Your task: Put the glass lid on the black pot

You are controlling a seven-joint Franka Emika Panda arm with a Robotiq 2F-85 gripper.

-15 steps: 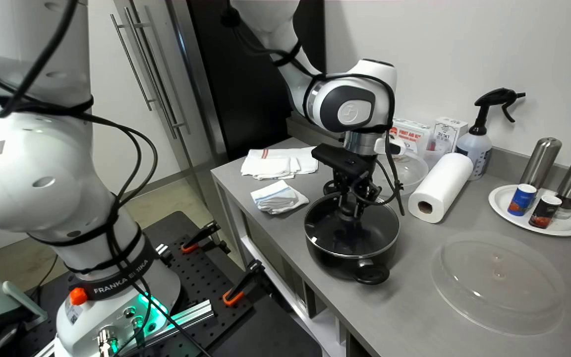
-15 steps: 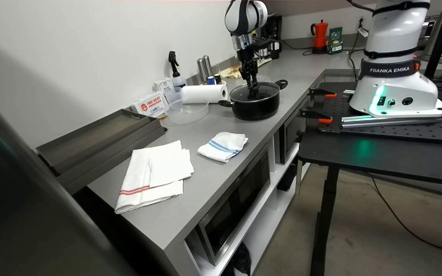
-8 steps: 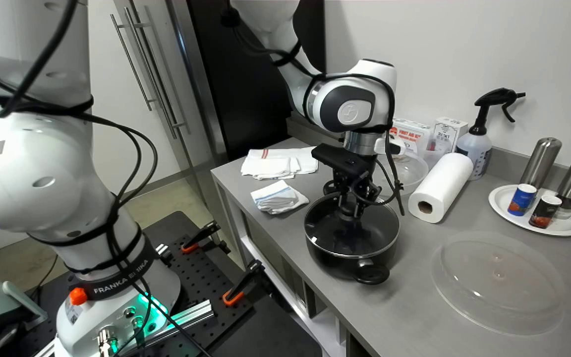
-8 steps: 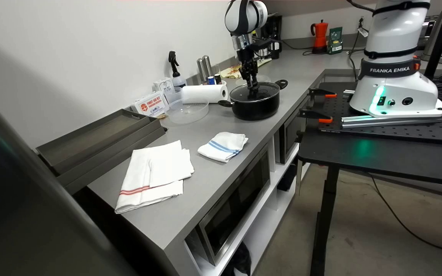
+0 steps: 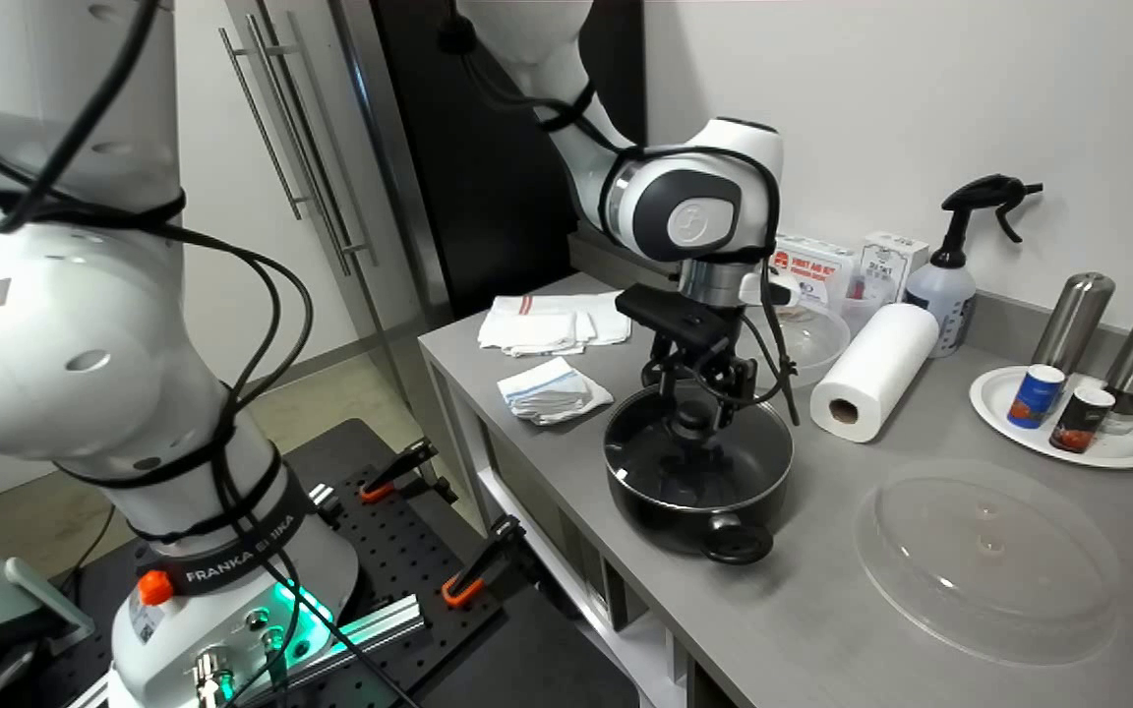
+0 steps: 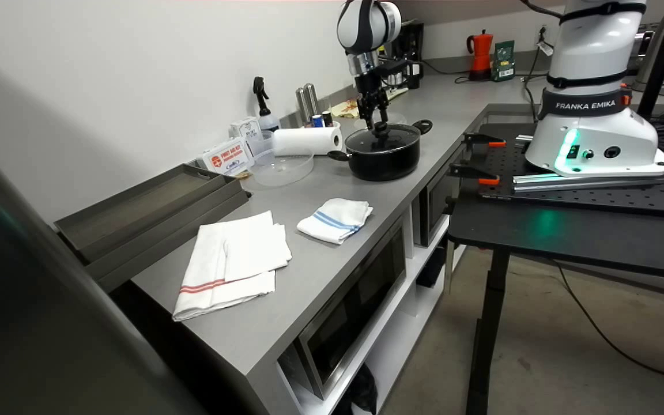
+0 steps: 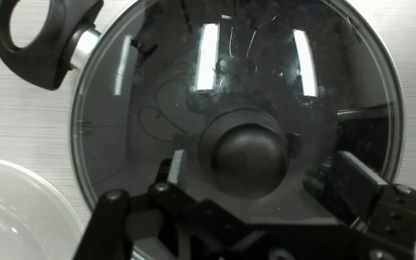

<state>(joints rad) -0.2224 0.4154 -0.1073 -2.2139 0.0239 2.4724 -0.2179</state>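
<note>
on the grey counter (image 6: 317, 268), the black pot (image 6: 387, 166) stands upright, and the glass lid (image 7: 150, 90) already lies flat on top of it. the wrist view tells best the state of the gripper (image 7: 268, 169): its two pads (image 7: 176, 168) are spread well apart, with the black knob (image 7: 249, 159) of the lid between them and a gap at each side, so it holds nothing. from the exterior views this gap is harder to see. in the wrist view one handle (image 7: 45, 54) of the pot is visible, while in both exterior views there is also another handle (image 6: 423, 126). only in an exterior view appear the red moka pot (image 6: 480, 55) and the grey trays (image 6: 147, 213). a clear cover (image 5: 999, 580) lies whole near the pot in an exterior view; the wrist view gives just the edge of a clear round thing (image 7: 16, 213), and whether it is the same cover, i cannot tell.
</note>
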